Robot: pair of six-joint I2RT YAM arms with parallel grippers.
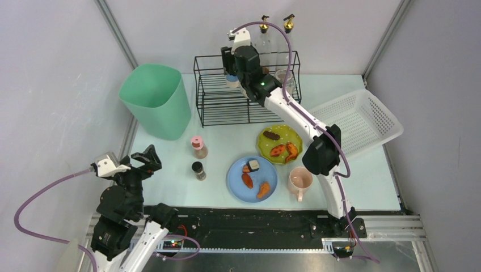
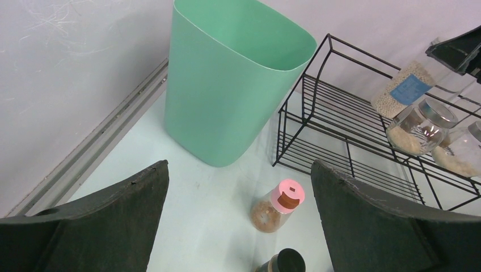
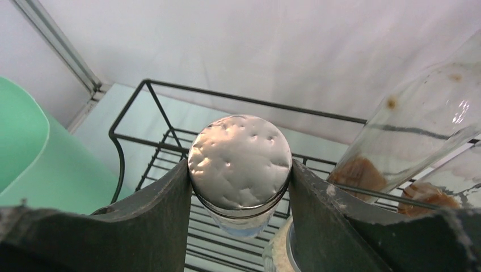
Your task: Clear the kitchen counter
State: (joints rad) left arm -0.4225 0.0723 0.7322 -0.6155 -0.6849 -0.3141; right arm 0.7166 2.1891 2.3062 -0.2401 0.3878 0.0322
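Pale mint-white and matte, the kitchen counter (image 1: 170, 187) lies flat between the arm bases and the back wall. In the top view its long axis runs left to right, and its short sides point at the side walls.

At its back left stands a green bin (image 1: 154, 101), upright, mouth up. Just beside it is a black wire rack (image 1: 227, 107) set against the back wall. The right gripper (image 3: 240, 187) hangs over the rack's upper tier, its fingers (image 3: 164, 209) clamped on either side of a glass jar (image 3: 240, 158) with a dimpled silver lid. In the left wrist view this jar carries a blue label and is filled with pale grains. Two more glass jars (image 2: 422, 127) at the rack's right end hold pale grains low down. Tall clear bottles (image 1: 264, 39) with gold pourers stand on the rack.

A white slatted basket (image 1: 358, 122) sits tilted at the counter's right edge.

Mid-counter, a green plate (image 1: 266, 150) holds one dark brown piece and orange-red pieces. The blue plate (image 1: 235, 181) just in front of it holds orange pieces and a small dark-and-pale block. A pink mug (image 1: 299, 180) stands upright right of the blue plate. Left of the plates are a pink-capped shaker (image 1: 198, 147) of brown powder and a black-capped jar (image 1: 198, 170).

The left gripper (image 2: 239, 170) hovers above the counter's near left corner with its fingers spread wide and nothing between them.
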